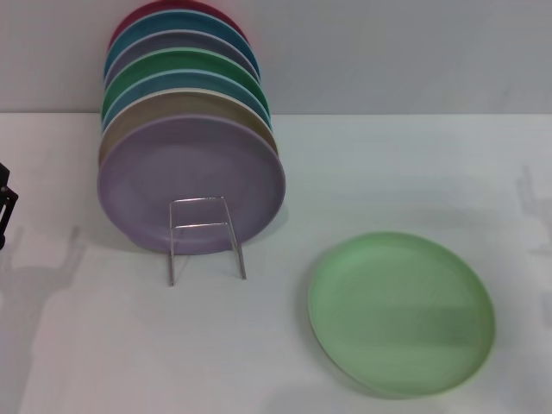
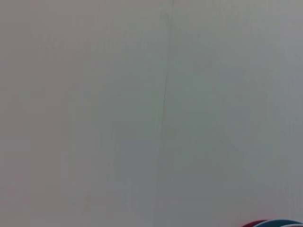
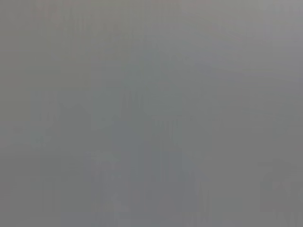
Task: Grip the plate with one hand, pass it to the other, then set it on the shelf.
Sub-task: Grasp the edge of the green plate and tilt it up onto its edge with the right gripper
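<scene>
Only a sliver of the left hand [image 1: 5,205] is seen, in the head view alone: a black angular piece at the far left edge, above the table and well apart from every plate. Whether its fingers are spread or closed cannot be told, and nothing is seen held in it. The right hand is not seen in any view.

Outward from it, a row of upright plates is seen standing on edge in the shelf [image 1: 205,235], a thin silver wire rack whose bent-wire loop rises at the front. The frontmost is a lavender plate [image 1: 190,177], round and matte, leaning against the loop. Behind it, only the rims of others are seen, stacked closely: tan, pale blue, a darker green plate [image 1: 185,62], another lavender, blue and a red one at the back.

The plate [image 1: 402,312], pale mint green, round, matte, with a shallow rim, is seen lying flat on the white table [image 1: 103,345], to the right of the shelf and nearer the robot, touching nothing else.

The left wrist view is filled by a pale blank wall [image 2: 142,94], with slivers of the red and blue rims at one corner. The right wrist view is filled by a plain grey surface.
</scene>
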Motion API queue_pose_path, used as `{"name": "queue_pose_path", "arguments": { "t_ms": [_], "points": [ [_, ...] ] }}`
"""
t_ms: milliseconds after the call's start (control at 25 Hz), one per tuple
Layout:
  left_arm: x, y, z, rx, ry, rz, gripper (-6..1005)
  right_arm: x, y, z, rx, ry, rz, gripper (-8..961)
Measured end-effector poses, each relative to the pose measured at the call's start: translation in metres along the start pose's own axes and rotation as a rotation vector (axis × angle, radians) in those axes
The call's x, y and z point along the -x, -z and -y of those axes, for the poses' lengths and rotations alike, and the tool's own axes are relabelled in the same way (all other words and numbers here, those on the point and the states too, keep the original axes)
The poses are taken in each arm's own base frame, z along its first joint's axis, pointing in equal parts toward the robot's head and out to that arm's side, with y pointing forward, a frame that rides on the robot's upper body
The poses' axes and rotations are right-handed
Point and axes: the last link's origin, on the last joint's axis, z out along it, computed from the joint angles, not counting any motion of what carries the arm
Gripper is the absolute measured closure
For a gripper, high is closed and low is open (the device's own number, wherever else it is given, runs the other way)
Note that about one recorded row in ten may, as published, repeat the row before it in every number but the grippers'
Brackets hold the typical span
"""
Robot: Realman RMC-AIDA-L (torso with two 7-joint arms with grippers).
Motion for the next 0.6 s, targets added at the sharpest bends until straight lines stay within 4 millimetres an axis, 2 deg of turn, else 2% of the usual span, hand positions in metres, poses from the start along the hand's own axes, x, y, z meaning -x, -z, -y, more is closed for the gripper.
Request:
{"name": "queue_pose_path", "arguments": {
  "t_ms": [400,600],
  "points": [
    [-0.0003,-0.0001,0.0010,-0.002,-0.004,-0.001,187,0.0004,-0.0077,-0.0059,0.014,-0.004,-0.001,296],
    [-0.0006,-0.0037,0.0008,0.003,-0.011,-0.004,188,0.0006,-0.0068,-0.0077,0.008,0.137,0.001,296]
  ]
}}
